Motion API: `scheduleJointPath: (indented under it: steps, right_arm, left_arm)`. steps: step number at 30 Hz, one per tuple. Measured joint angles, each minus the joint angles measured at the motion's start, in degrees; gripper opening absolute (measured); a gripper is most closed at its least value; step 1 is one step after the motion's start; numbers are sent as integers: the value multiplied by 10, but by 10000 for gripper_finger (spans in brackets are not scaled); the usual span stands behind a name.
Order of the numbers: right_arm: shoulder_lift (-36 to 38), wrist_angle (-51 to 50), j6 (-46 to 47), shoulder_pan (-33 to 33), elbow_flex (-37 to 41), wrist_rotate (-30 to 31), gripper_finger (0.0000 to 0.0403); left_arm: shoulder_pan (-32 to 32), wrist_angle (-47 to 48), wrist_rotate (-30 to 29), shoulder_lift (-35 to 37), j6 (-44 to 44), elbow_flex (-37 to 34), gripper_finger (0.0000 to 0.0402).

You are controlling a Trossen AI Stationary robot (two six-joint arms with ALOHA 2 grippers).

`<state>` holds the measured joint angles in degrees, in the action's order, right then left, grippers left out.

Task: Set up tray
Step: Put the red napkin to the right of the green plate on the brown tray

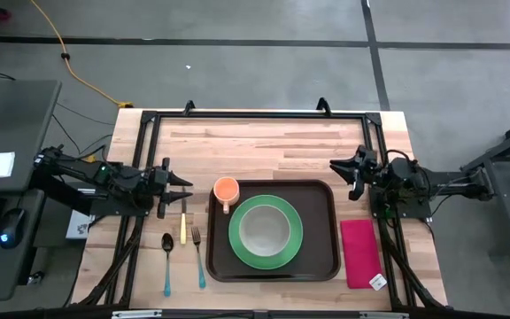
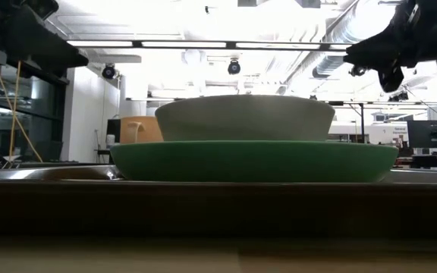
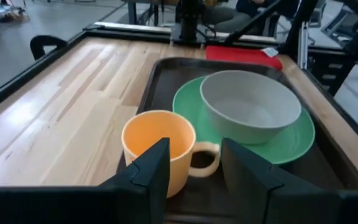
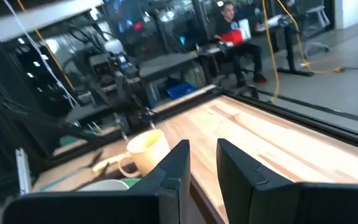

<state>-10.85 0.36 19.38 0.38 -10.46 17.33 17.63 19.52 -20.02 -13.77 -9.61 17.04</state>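
The table (image 1: 264,146) is pale wood in planked strips, smooth with a light sheen, edged by a black metal frame (image 1: 255,114); the tray (image 1: 324,262) looks like dark-brown plastic, smooth and slightly glossy; the green plate (image 1: 292,251) and the grey-white bowl (image 3: 250,106) on it look matt and smooth; the orange cup (image 3: 160,146) has a smooth, faintly shiny surface; the red-pink napkin (image 1: 359,252) to the tray's right looks like soft matt cloth.
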Motion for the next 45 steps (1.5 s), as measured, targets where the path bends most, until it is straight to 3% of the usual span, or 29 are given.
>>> scheduleJointPath:
  steps: [8, 14, 28, 45]
  right_arm:
    - [0, -271, 63, 0, -141, -8, 58]
    - [0, -375, 107, 0, -219, -31, 58]
    - [-43, -424, 168, 0, -265, -127, 58]
    - [-172, -426, 300, 0, -264, -330, 58]
  left_arm:
    - [0, 21, -2, 2, -12, 0, 172]
    - [0, 27, -7, 2, -13, 0, 172]
    - [0, 40, -31, 2, -33, 1, 172]
    - [0, 52, -42, 2, -39, 1, 172]
